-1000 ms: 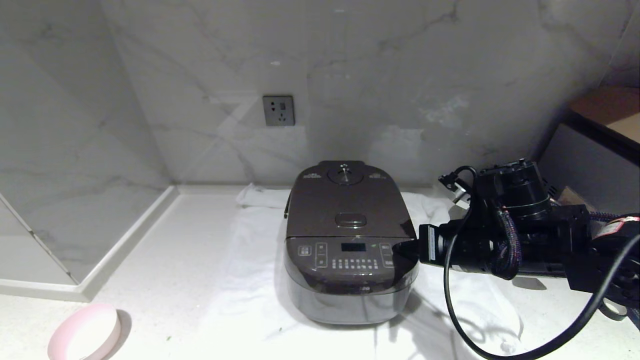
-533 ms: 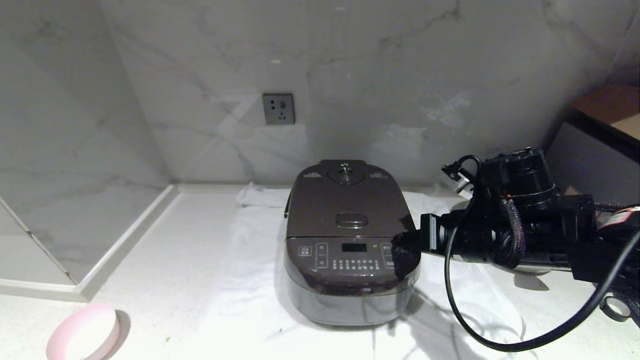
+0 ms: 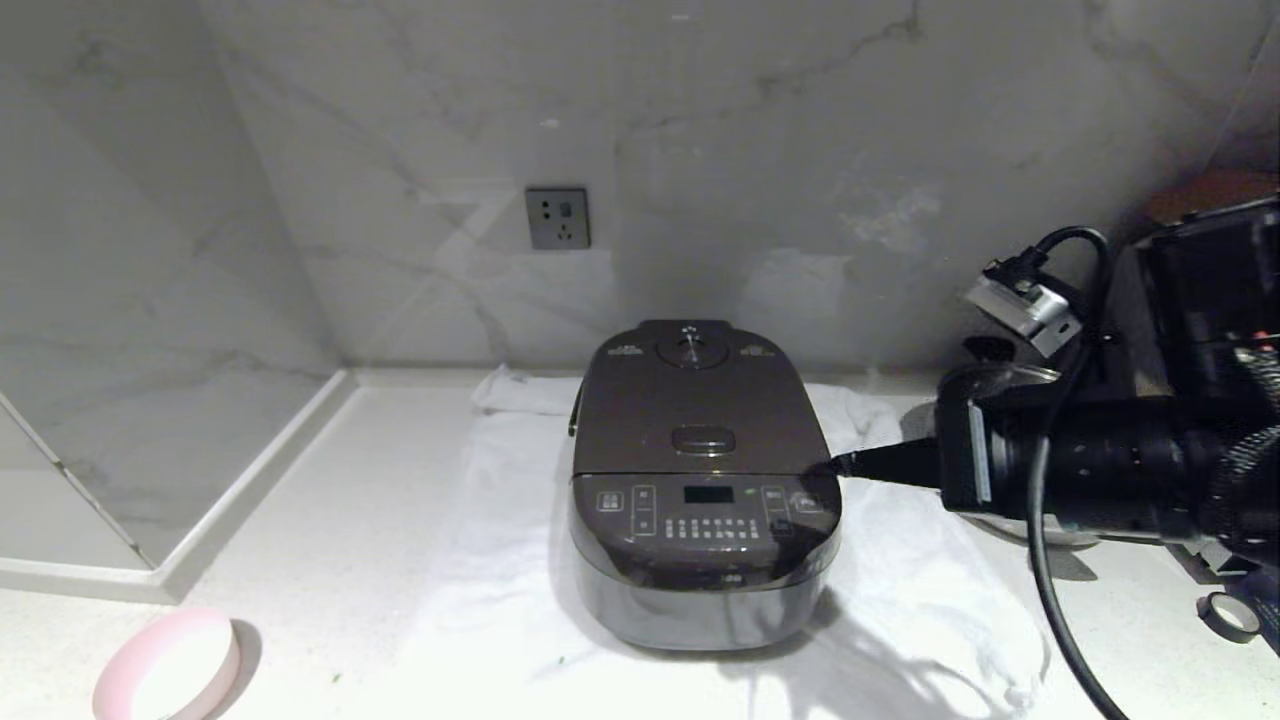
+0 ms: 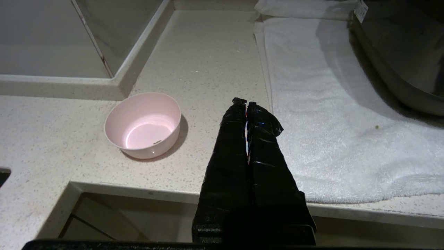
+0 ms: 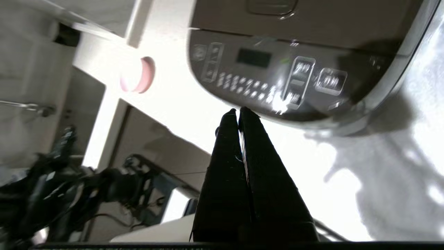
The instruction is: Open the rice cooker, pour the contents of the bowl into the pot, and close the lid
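A: Cooker status? 
B: Rice cooker (image 3: 703,490) sits on the white towel (image 3: 500,520), lid (image 3: 697,410) down. Right pincer (image 3: 838,464) fingers pressed together, empty, tip at the cooker's right front edge.
A: Bowl? 
B: Pink bowl (image 4: 143,124) upright on the surface (image 4: 201,66), left of the towel. Left pincer (image 4: 246,103) closed, empty, held well above the counter.

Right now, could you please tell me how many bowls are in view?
1: the pink bowl sits on the counter, left of the white towel under the rice cooker. Others may be hidden.
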`<state>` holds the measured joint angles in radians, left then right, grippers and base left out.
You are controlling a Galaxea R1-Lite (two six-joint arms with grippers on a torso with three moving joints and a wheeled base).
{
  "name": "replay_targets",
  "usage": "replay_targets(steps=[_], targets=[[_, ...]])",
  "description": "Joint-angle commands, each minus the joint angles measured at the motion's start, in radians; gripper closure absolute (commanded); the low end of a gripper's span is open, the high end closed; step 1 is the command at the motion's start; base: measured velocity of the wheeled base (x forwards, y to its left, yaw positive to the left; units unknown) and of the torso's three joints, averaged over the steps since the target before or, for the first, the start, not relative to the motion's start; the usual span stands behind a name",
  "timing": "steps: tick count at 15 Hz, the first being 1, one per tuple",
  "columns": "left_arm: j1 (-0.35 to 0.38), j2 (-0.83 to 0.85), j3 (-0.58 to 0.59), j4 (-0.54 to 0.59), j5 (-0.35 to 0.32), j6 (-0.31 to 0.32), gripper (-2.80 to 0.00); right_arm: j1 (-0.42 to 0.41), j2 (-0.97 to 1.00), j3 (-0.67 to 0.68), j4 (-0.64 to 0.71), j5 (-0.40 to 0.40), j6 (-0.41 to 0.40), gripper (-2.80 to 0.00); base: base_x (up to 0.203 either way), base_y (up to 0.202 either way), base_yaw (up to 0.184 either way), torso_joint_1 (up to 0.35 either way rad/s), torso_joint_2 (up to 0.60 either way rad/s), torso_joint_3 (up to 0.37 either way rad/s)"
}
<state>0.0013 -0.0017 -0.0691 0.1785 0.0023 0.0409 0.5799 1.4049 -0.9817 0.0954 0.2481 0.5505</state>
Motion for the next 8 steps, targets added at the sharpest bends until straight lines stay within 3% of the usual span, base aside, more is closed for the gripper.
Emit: replay_targets(steps=[1, 8], targets=[[0.0, -0.002, 0.0, 0.001, 0.0, 0.0, 0.0, 0.02, -0.108, 0.001, 0.025, -0.008, 0.02, 0.0, 0.0, 0.0, 0.0, 0.0, 0.0, 0.0], [0.0, -0.001, -0.001, 0.003, -0.005, 0.004, 0.0, 0.015, -0.409, 0.001, 0.151, -0.197, 0.019, 0.0, 0.0, 0.0, 0.0, 0.0, 0.0, 0.0]])
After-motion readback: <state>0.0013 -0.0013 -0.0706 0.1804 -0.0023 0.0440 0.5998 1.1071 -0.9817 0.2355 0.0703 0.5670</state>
